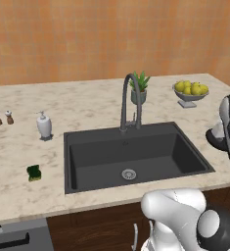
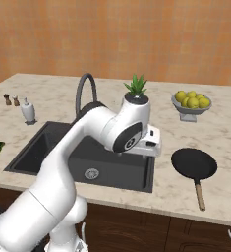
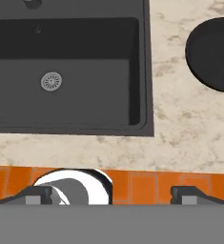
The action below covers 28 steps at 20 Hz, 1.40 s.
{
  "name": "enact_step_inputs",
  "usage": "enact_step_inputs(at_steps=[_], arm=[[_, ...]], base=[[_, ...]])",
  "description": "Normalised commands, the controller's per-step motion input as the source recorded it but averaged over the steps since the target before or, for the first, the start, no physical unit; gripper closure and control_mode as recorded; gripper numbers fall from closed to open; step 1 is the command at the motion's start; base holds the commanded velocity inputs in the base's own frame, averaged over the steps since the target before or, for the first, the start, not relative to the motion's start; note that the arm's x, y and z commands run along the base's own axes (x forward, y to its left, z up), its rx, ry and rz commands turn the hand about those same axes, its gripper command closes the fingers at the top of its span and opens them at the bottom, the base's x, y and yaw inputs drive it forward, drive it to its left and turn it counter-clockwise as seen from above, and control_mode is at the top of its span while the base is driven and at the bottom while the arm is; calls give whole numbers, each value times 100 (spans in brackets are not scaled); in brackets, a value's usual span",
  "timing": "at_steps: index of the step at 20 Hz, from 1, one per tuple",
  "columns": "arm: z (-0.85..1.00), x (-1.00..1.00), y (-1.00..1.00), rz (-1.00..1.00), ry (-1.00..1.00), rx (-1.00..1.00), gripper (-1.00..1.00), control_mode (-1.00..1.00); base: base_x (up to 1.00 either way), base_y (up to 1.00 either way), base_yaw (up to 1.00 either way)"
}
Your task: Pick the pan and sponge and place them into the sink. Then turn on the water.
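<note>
The black pan [image 2: 194, 163] lies on the counter right of the sink [image 2: 48, 147], its wooden handle [image 2: 199, 194] pointing toward the front edge. In the hand view the pan [image 3: 213, 52] is at the upper right, and the dark sink [image 3: 94, 109] with its drain [image 3: 51, 81] lies to the left. The green sponge [image 1: 34, 172] rests on the counter left of the sink [image 1: 160, 157]. My gripper [image 3: 111, 195] hangs open and empty above the counter's front edge, near the basin. The gooseneck faucet [image 1: 128, 100] stands behind the basin; water is out of view.
A white soap dispenser [image 1: 44, 125] and two small shakers [image 1: 3, 117] stand at the left. A potted plant [image 1: 140, 88] and a bowl of yellow fruit [image 1: 191, 92] sit behind the sink on the right. An orange wall backs the counter.
</note>
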Motion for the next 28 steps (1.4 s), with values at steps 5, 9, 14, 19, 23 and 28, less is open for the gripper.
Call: enact_step_inputs(at_steps=[5,9,14,19,23,28], arm=[[-35,-28,-75,0,0,-2,-100,-100],[-32,0,-45,0,0,-4,-100,-100],[-27,0,-37,0,0,-1,-100,-100],[-23,1,-47,0,4,-1,-100,-100],[-15,11,-47,0,10,0,-100,-100],[-18,24,-32,1,8,-1,-100,-100]], base=[[0,0,0],[0,0,0],[0,0,0],[0,0,0],[0,0,0],[0,0,0]])
